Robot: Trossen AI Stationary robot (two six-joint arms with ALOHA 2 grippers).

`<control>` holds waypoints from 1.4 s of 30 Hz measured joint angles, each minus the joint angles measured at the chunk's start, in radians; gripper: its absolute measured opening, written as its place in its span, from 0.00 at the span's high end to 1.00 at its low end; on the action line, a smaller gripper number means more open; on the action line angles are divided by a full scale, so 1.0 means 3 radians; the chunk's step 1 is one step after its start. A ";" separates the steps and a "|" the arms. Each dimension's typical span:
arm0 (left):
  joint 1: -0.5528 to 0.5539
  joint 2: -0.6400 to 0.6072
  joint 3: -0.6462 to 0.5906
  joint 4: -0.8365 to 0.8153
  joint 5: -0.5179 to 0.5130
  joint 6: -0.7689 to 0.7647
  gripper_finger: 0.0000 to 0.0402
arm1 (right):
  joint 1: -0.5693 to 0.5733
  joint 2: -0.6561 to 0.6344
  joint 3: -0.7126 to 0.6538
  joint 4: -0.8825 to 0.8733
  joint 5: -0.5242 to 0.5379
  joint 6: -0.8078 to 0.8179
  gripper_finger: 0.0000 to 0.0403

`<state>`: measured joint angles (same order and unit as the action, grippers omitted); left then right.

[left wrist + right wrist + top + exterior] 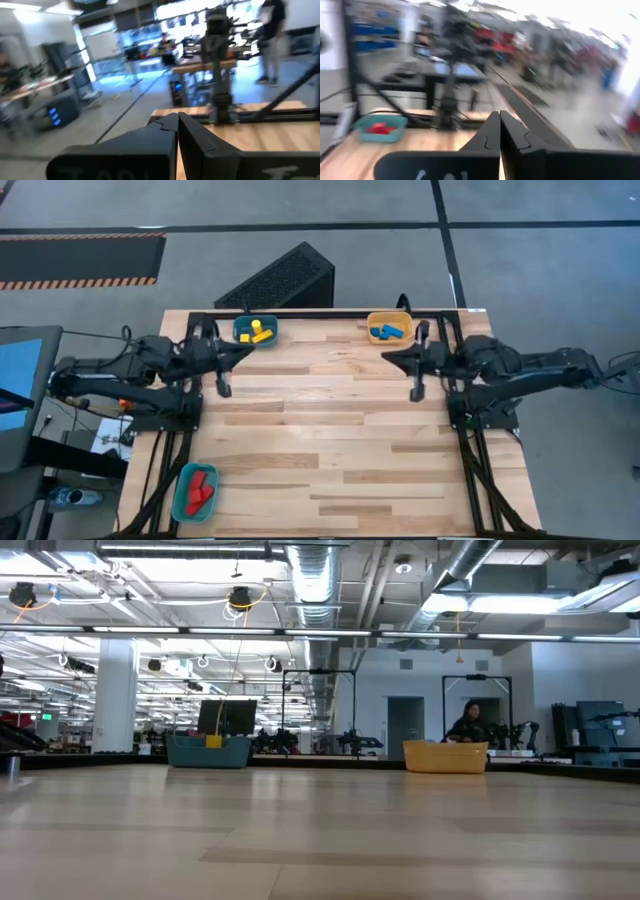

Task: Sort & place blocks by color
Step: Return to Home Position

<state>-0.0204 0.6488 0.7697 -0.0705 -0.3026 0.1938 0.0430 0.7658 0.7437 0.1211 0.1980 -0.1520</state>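
In the high view the yellow blocks (257, 333) lie in a teal bin (240, 326) at the table's far edge. The blue blocks (388, 331) lie in an orange bin (373, 319) farther right along that edge. The red blocks (200, 491) fill a teal bin (184, 482) at the near left corner, which the right wrist view also shows (380, 128). My left gripper (250, 352) is shut beside the yellow-block bin, raised over the table's left side. My right gripper (387, 356) is shut just near of the orange bin, pointing left.
A black perforated box (283, 278) stands on the floor beyond the far edge. The wooden table top (330, 440) lies bare between the two arms. In the low view both far bins (208, 751) (445, 756) stand at the far edge, and a person is beyond them.
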 joint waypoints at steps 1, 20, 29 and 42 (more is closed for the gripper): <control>0.0000 -0.0057 -0.0065 0.0050 0.0077 0.0020 1.00 | -0.0017 -0.0041 0.0000 0.0008 -0.0165 -0.0106 0.97; 0.0003 -0.0853 -0.1663 0.1251 -0.0152 -0.0526 1.00 | -0.0344 -0.0396 -0.1044 0.0874 -0.0825 0.0194 0.97; 0.0003 -0.1263 -0.1663 0.1132 -0.0193 -0.0362 1.00 | -0.0281 -0.1193 -0.1336 0.0477 -0.1021 0.0601 0.97; 0.0003 -0.2044 -0.1662 0.0115 -0.0235 -0.0228 1.00 | -0.0150 -0.2074 -0.1855 -0.0023 -0.0757 0.0508 0.97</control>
<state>-0.0196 0.0357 0.2710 -0.0361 -0.3731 0.1254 -0.0019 0.1436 0.1872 0.1143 -0.0290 0.0005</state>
